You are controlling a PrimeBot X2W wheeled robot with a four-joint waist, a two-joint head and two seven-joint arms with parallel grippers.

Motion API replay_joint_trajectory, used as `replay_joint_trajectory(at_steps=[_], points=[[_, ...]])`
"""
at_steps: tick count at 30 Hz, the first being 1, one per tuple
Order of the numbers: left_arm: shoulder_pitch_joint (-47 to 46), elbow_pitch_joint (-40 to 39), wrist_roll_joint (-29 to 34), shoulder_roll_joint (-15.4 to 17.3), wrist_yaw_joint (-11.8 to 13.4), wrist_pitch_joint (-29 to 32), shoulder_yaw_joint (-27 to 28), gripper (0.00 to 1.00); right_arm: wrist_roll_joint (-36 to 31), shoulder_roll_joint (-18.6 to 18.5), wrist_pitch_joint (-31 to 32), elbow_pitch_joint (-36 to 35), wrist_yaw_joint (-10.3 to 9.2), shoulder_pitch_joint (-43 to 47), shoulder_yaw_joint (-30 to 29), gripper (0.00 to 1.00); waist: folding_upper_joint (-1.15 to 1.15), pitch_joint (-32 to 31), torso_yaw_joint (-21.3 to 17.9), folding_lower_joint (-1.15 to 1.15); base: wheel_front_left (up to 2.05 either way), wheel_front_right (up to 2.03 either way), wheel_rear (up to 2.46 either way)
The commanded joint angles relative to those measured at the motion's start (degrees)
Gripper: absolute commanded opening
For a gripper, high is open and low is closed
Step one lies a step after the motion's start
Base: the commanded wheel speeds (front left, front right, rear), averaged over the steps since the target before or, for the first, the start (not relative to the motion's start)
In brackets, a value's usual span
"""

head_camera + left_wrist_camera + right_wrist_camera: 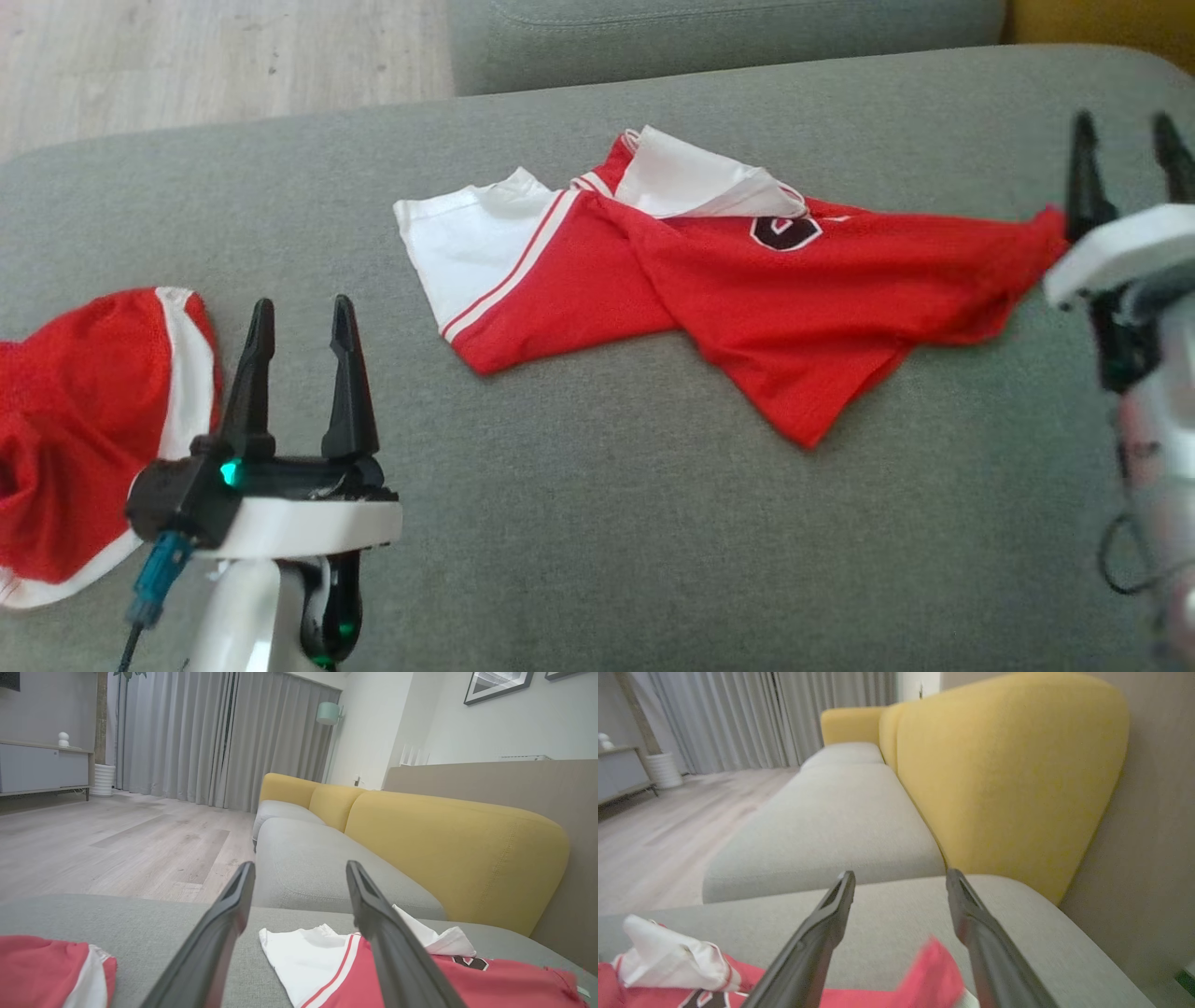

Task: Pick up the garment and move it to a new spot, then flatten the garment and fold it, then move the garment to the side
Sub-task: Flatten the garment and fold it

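The garment (747,289) is a red jersey with white sleeves and a dark number patch, lying crumpled and stretched out across the grey sofa seat (579,523). It also shows low in the left wrist view as the garment (327,961), and in the right wrist view as the garment (668,970) with a blurred red corner between the fingers. My right gripper (1125,131) stands open at the jersey's right tip, its fingers (822,933) apart with nothing clamped. My left gripper (301,322) is open, hovering left of the jersey, empty.
A second red and white garment (84,429) lies bunched at the seat's left edge. Yellow back cushions (444,849) line the right side. Another grey seat (831,821) continues beyond. Wooden floor (93,844) lies past the seat's edge.
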Motion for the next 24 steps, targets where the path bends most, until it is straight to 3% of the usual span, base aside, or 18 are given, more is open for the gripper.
replay_joint_trajectory(at_steps=[1,10,15,20,24], points=[[-1.88,-1.56,0.67,0.27,-0.19,-0.29,1.96,1.00,-1.16,0.87,-1.14,-2.89,0.43,-1.66,0.43,1.00,0.00,-0.18,-0.45,-0.01,0.00,0.00,0.00],[-1.03,-2.27,0.39,0.27,-0.27,-0.29,2.38,1.00,-5.00,10.66,-3.74,-23.92,0.43,8.66,-0.10,1.00,0.00,-1.48,-1.33,-0.01,0.00,0.00,0.00],[-0.44,-2.54,0.12,0.27,-0.24,-0.29,2.09,1.00,-5.08,13.11,-3.86,-34.68,0.43,20.06,2.58,1.00,0.00,-2.19,-1.29,-0.01,0.00,0.00,0.00],[0.17,-2.64,-0.05,0.27,-0.25,-0.29,1.42,1.00,-2.36,13.51,-3.88,-37.79,0.43,30.41,5.35,1.00,0.00,-2.47,-0.77,-0.01,0.00,0.00,0.00],[0.72,-2.76,-0.03,0.27,-0.21,-0.29,1.18,1.00,-1.43,13.53,-3.89,-38.70,0.43,33.65,6.91,1.00,0.00,-2.43,-0.52,-0.01,0.00,0.00,0.00]])
